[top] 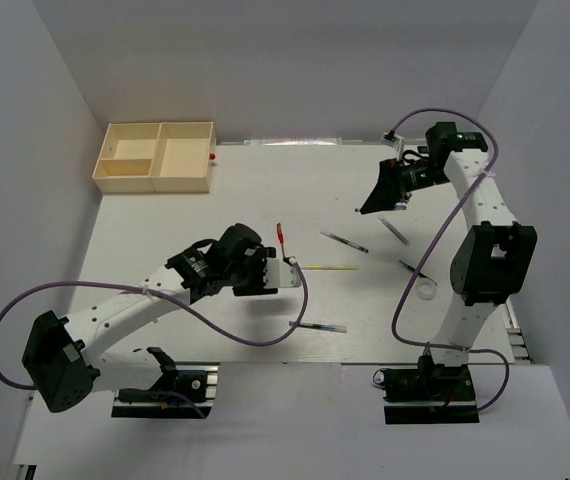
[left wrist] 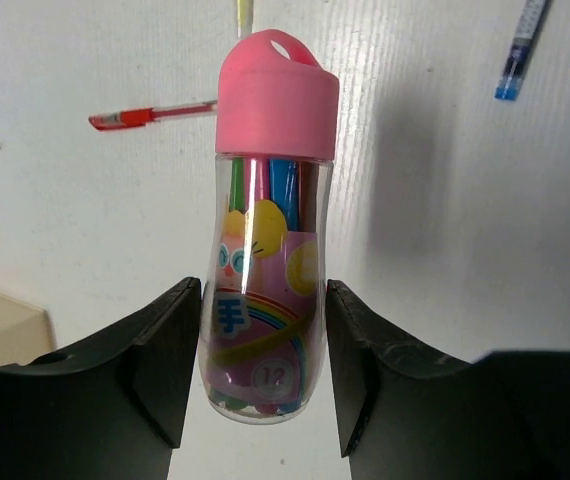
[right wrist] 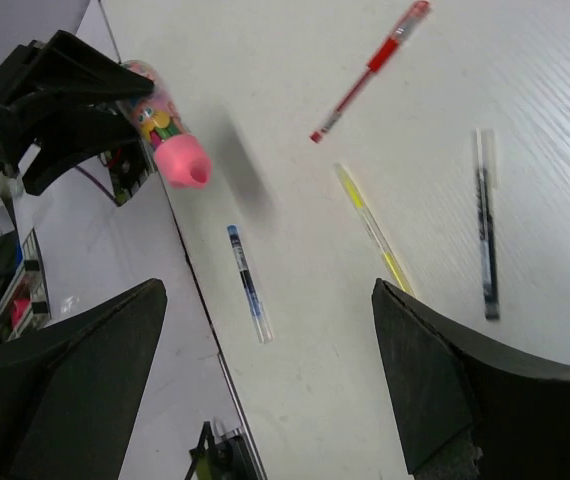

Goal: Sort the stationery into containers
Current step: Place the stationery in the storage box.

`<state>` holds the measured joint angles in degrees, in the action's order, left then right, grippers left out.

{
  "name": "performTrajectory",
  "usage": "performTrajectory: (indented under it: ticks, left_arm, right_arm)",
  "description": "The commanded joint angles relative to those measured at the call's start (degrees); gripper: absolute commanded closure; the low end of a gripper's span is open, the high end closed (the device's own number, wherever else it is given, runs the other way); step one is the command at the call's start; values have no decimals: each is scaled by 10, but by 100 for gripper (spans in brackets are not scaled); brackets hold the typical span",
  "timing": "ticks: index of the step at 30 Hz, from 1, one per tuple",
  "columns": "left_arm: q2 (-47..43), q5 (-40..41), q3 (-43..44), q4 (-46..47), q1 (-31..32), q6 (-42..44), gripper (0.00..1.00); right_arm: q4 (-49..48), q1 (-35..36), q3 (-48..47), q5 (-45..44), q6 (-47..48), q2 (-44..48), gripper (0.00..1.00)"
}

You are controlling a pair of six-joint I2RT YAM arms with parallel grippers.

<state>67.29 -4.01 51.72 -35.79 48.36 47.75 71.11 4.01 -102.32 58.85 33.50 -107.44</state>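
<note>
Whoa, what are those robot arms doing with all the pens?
They are sorting stationery. The left claw is shut on a clear plastic tube with a pink cap, full of coloured markers, held above the white table. The right claw hangs open, holding nothing. A red pen, a yellow pen, a blue-tipped clear pen and a dark pen lie loose on the table. The cream three-part tray looks empty.

Robot lab test cell. Bare white table [top: 265, 200] boxed in by plain white wall panels [top: 25, 150] on the left, right and far sides. Two arms, left [top: 125, 310] and right [top: 480, 205], bolted on black base plates [top: 160, 400] at the near edge. Purple cables [top: 427, 110] loop loose along both.
</note>
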Motion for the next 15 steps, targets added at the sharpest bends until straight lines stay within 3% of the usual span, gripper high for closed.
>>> performTrajectory:
  ticks: [1, 6, 10, 15]
  left_arm:
    - [25, 17, 48, 6, -23, -68, 100]
    - [94, 32, 65, 13, -100, -70, 100]
    - [139, 7, 101, 25, -199, -9, 100]
    - [213, -51, 210, -3, -343, 84, 100]
  right_arm:
    - [39, -32, -10, -22, 18, 21, 11]
    - [39, -53, 11, -12, 17, 14, 11]
    - [39, -56, 12, -9, 14, 8, 11]
    - [39, -57, 14, -8, 15, 6, 11]
